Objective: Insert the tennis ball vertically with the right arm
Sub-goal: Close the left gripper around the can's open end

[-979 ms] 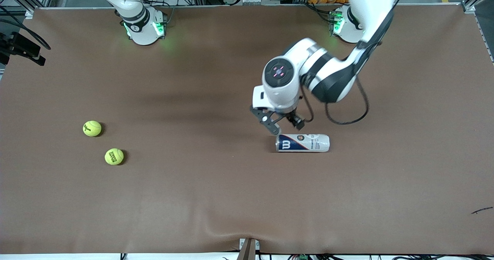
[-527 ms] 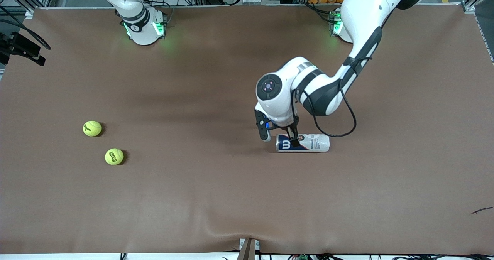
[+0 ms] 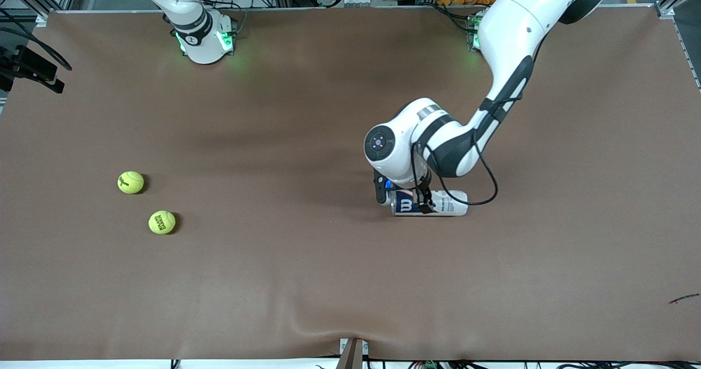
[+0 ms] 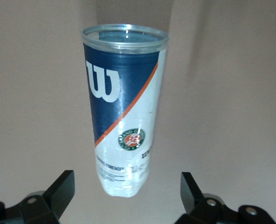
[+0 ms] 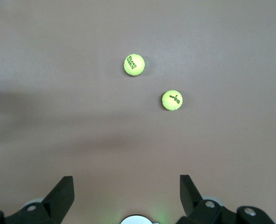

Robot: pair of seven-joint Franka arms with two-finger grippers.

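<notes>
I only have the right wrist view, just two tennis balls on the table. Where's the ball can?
Observer: The can lies on its side toward the left arm's end of the table.
Operator: My right gripper hangs open over the tennis balls. What's the left arm doing?
Observer: The left gripper is above the can, open, not yet down at it, not closed on it.
Operator: Which way does its rim point?
Observer: Toward the right arm's end.

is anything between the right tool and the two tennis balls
Nothing visible. The right wrist view shows the open right tool up over bare brown table, with both balls lying apart in the clear. The can lies on its side toward the left arm's end, with the open left tool still above it.
</notes>
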